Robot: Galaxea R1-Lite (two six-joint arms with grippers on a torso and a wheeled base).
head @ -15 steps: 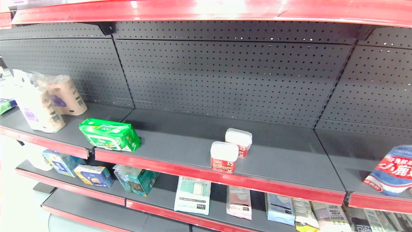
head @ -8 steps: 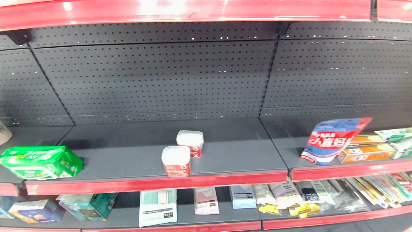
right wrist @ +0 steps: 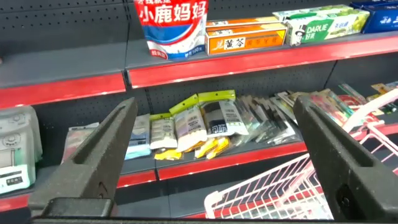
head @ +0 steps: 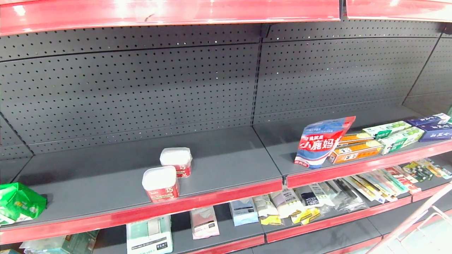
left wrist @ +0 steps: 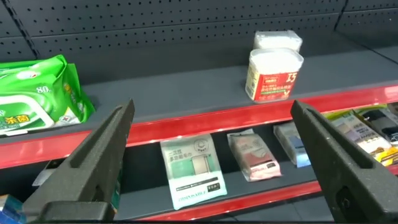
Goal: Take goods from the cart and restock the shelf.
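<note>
Shelf [head: 229, 155] of dark perforated metal carries squat white-lidded tubs [head: 160, 183] lower left; left gripper [left wrist: 212, 107] and right gripper [right wrist: 216, 101] gape wide.

Green wipes pack [head: 19, 204] cut by head view's left edge. Cart [head: 413, 216] cut at lower-right corner. Rear tub [left wrist: 277, 40] partly hidden behind front tub [left wrist: 273, 74].

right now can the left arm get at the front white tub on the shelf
Probably yes: the open left end effector faces the front tub at the shelf edge, nothing between.
</note>
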